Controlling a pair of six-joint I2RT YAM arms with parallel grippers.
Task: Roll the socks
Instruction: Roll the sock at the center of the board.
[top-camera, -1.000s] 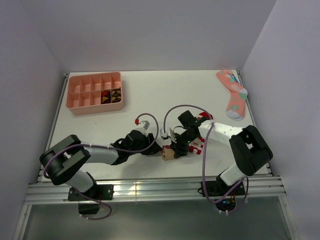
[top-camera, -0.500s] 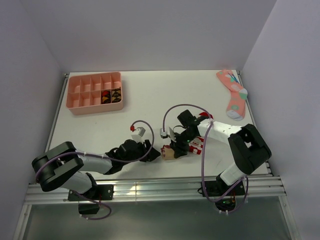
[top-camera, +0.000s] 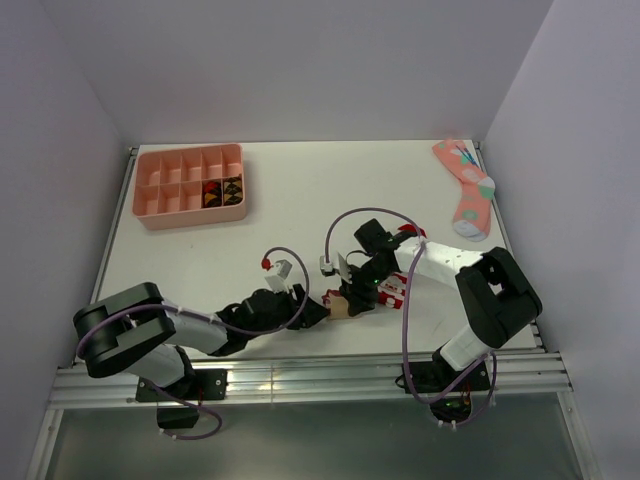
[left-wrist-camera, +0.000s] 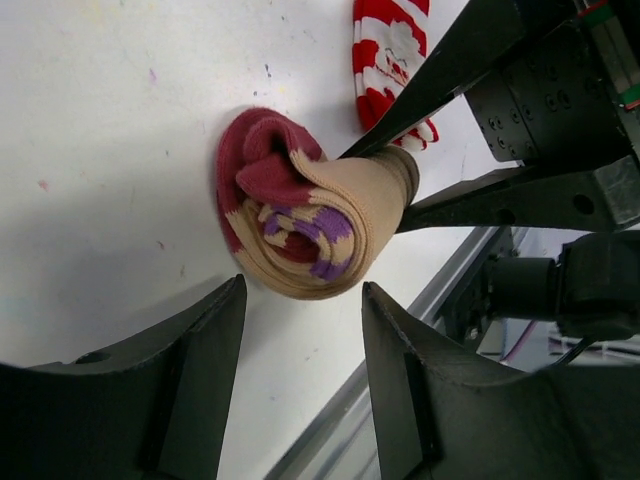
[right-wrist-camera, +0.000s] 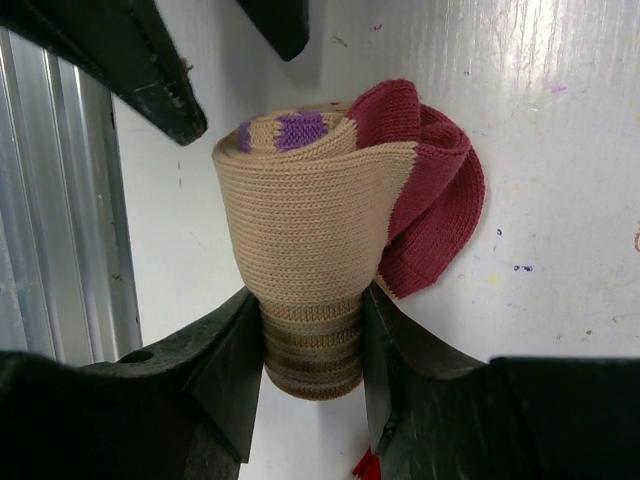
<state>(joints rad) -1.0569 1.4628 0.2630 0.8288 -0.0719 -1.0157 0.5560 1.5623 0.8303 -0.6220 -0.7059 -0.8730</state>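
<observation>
I am finding the rolled tan sock (top-camera: 338, 306) lying at lower centre of the overhead view on the bench (top-camera: 300, 200). The right gripper (right-wrist-camera: 312, 350) is clamping one end; the left gripper (left-wrist-camera: 302, 292) is facing the opposite end, jaws apart, not touching.

Tan sock (right-wrist-camera: 310, 230) is ribbed knitted cloth; table (right-wrist-camera: 560, 150) matt, smudged.

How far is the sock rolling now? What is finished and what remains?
Done: the tan sock is wound into a tight roll. In hand: the right jaws pinch one end, and the left jaws stand open before it. Left: the striped sock lies beside it, apparently unrolled.
</observation>
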